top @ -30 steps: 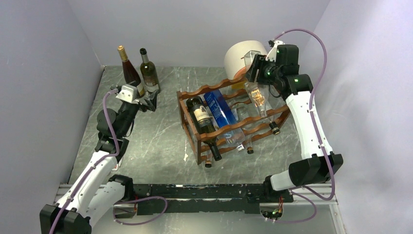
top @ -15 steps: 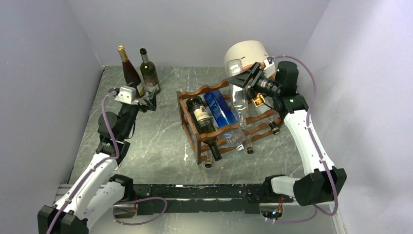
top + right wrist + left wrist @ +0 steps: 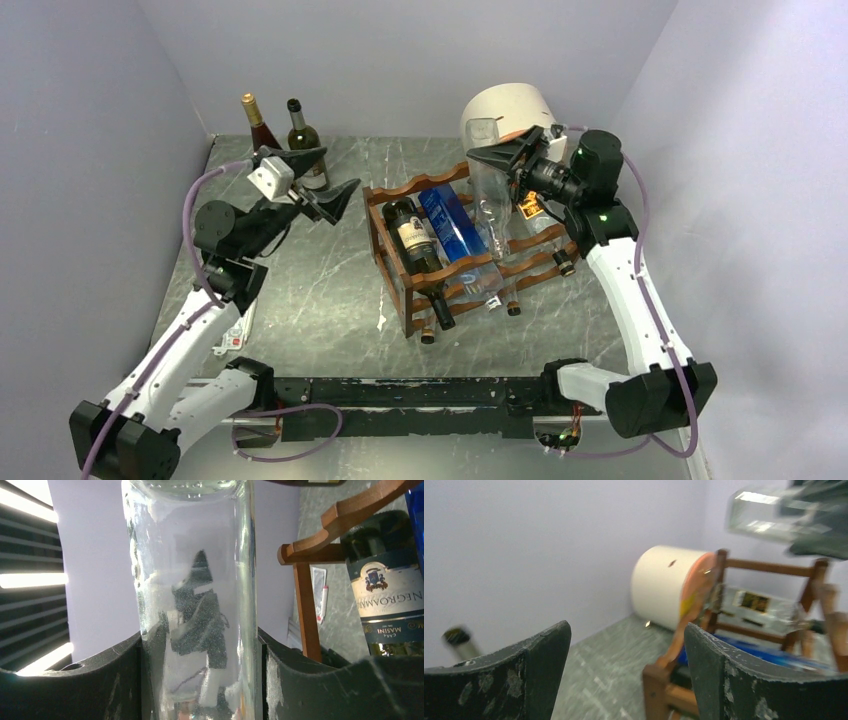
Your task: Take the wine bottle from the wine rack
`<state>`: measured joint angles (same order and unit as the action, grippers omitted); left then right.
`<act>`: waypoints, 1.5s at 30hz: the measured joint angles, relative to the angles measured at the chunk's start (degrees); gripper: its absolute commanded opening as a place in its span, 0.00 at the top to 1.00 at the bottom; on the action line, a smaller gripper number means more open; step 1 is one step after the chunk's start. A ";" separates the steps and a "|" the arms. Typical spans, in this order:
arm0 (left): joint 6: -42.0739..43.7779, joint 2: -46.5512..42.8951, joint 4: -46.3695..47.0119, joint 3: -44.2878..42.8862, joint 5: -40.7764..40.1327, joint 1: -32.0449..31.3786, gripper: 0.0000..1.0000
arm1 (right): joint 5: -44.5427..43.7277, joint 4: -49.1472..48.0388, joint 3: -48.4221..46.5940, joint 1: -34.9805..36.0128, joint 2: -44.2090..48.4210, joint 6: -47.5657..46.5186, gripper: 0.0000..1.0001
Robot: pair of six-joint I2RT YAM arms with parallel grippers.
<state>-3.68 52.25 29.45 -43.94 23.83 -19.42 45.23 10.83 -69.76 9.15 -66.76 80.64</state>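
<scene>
Grasp on the clear bottle above the rack. We see the right claw clenched on the bottle's body, one finger on each side. In the right wrist view the glass fills the whole gap between the two fingers. The bottle lies almost level, wide end toward the back, over the middle of the rack. Its narrow end overlaps the top tier in the top view, and we cannot tell whether it touches the wood.

The left claw is spread wide and holds nothing. It hangs in the air just left of the rack and points toward it. Between its fingers we see the rack's end post and a white cylinder beyond it.

A dark bottle and a blue bottle lie side by side in the top tier, left of the clear bottle. Two more bottles stand at the far left of the table.

Against the frame half a second earlier, the left claw has risen and swung right, away from the two standing bottles. Against the frame one second earlier, the clear bottle has moved left from the rack's right end and points more straight from back to front. The right claw's grip is unchanged.
</scene>
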 measured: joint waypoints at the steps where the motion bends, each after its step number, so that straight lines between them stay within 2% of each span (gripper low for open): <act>1: 0.02 0.15 -0.22 -1.16 1.46 -0.90 0.14 | 0.13 0.74 -0.22 0.33 -0.81 0.46 1.00; 3: 1.22 0.15 -1.25 -3.06 3.61 -3.98 0.14 | 0.28 1.68 -0.52 1.38 -2.21 1.20 1.00; 8: 11.89 0.37 -8.26 -6.93 2.14 -17.81 0.12 | 0.83 4.22 -0.52 3.87 -4.31 3.23 1.00; 15: 33.68 1.60 -13.90 -8.11 -9.81 -40.89 0.09 | 0.04 10.71 -3.56 5.60 -5.01 1.55 1.00; 21: 50.51 7.45 -13.57 -11.21 -20.70 -51.93 0.05 | 0.28 11.04 -3.69 6.19 -4.94 1.66 1.00; 28: 65.07 15.74 -9.77 -13.29 -28.70 -54.40 0.04 | 0.44 10.45 -3.69 6.25 -3.34 1.84 1.00; 35: 71.95 20.11 -7.63 -17.86 -31.56 -54.40 0.04 | 0.59 10.47 -3.69 6.29 -2.08 1.64 1.00; 45: 79.17 25.92 -9.27 -24.17 -32.65 -54.55 0.15 | 0.92 10.27 -3.17 6.29 -1.70 1.68 1.00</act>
<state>75.48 78.17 20.18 -68.12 -8.82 -73.97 46.15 21.10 -72.93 15.44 -68.47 82.32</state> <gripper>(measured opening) 0.886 0.610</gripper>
